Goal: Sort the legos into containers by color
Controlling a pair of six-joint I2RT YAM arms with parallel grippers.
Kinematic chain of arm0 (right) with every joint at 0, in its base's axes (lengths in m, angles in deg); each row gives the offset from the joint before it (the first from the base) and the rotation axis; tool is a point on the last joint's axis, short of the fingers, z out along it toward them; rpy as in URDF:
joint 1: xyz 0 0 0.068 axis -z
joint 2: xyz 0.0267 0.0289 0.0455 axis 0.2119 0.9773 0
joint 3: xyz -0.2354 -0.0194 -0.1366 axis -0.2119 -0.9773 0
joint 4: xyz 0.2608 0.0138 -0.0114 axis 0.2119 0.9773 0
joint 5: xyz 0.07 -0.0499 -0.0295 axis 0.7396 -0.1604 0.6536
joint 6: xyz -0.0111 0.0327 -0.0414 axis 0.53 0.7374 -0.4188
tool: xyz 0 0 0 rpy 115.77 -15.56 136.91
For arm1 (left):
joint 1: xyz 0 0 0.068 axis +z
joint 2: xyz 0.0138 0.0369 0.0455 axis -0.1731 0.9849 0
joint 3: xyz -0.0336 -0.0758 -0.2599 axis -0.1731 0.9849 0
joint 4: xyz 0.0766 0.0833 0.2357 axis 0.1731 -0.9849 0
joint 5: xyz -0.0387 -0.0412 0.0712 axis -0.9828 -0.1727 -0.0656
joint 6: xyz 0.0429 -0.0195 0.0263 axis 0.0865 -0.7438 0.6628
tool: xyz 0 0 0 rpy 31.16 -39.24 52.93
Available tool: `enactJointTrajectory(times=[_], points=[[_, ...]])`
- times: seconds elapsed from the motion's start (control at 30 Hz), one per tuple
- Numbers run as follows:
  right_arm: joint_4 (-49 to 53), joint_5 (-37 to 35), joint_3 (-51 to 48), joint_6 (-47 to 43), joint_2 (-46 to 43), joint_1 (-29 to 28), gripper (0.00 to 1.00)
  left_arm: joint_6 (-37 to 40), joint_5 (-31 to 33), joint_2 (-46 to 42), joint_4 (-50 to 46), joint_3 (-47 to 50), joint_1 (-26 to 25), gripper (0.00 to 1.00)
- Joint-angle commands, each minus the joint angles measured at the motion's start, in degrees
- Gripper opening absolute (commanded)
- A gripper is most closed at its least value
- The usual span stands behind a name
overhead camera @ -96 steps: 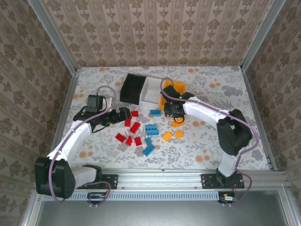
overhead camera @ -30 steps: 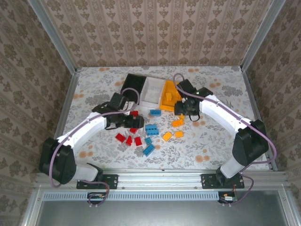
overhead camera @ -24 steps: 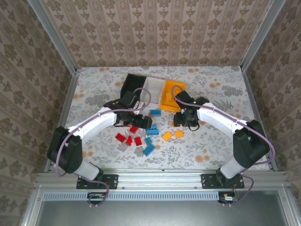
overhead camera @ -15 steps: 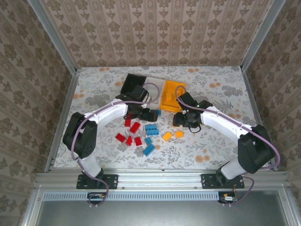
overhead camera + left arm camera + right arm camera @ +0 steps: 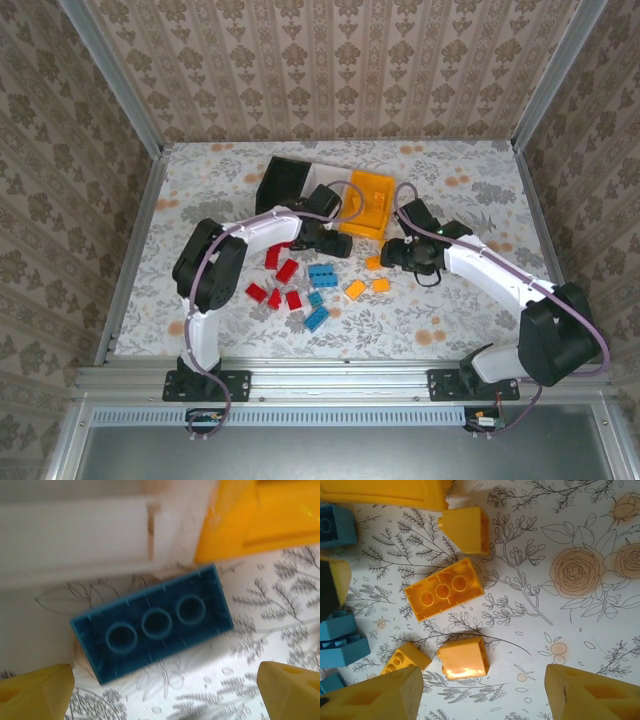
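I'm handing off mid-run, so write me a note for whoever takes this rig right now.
Left gripper: open, empty, poised at an upside-down blue brick beside the white bin.
Right gripper: open, empty, above loose orange bricks near the orange bin.
Red bricks lie on the table.
Bin contents: cannot tell.
Remaining: bricks of all three colours on the table.
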Motion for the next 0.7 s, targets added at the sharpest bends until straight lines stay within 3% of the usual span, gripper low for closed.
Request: enactJointTrajectory(times=[0.0,0.37,0.67], points=[[-1.7,1.6,-1.2,1.1,-1.4,0.4,0.67,1.0,3.6,1.2,0.0,-3.1,0.0,0.96],[-2.6,3.0,-0.8,1.0,-0.3,1.1,0.67,1.0,5.0,6.7,-0.6,-7.8,0.0,0.93],[-3.3,4.2,-0.9,1.3,0.1,1.1,0.67,0.8,5.6,8.7,-0.6,-9.3,0.0,0.8]])
